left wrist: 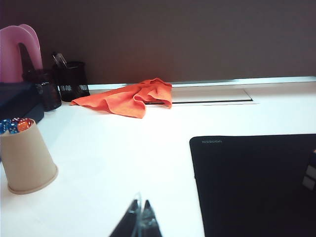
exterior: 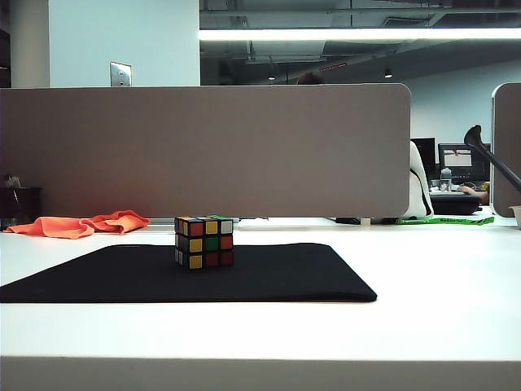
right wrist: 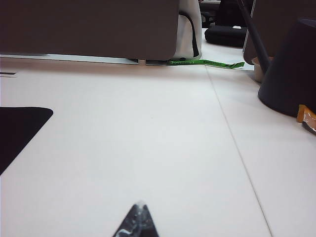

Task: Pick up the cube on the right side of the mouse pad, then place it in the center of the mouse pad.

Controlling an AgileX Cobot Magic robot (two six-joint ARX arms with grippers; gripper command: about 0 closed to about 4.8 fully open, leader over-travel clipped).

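The cube [exterior: 204, 242] stands upright on the mouse pad [exterior: 277, 275], about midway across it, out ahead of both my claws and touched by neither; its near face shows red, yellow, white, green and orange stickers. In my left wrist view only a pale sliver of it shows at the picture's edge, over the pad's black surface [left wrist: 252, 182]. My left gripper [left wrist: 140, 223] is held level well above the bare white table [exterior: 423, 326], its two fingertips pressed together with nothing between them, the pad's rounded corner just ahead and to one side. A tan paper cup [left wrist: 27, 158] with small coloured things on top of it sits to the other side of that claw, and farther off lie an orange cloth [left wrist: 128, 98] and a black mesh pen holder [left wrist: 71, 80]. My right gripper [right wrist: 138, 222] is likewise closed and empty, over bare table, with one corner of the pad [right wrist: 19, 126] off to its side, well apart from a dark rounded object [right wrist: 291, 69] and a strip of green tape [right wrist: 205, 62] beyond
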